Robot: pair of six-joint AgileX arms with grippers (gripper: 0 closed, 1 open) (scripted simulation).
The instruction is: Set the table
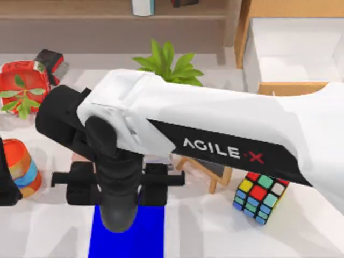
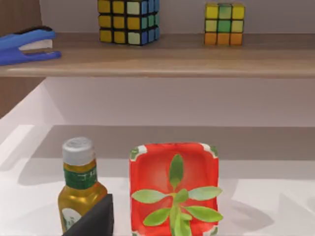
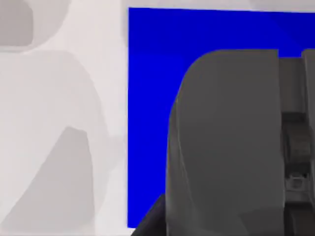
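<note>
White tabletop (image 1: 215, 226) spreads under my right gripper (image 1: 121, 185), which hangs over the blue mat (image 1: 129, 234) at the near edge, fingers I cannot tell open or shut, so setting has, I judge, barely begun.

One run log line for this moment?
right hand: above blue mat | left arm: parked, table left edge | stage: placing

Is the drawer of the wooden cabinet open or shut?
Open: the drawer stands pulled out of the cabinet, its white inside exposed and apparently empty.
</note>
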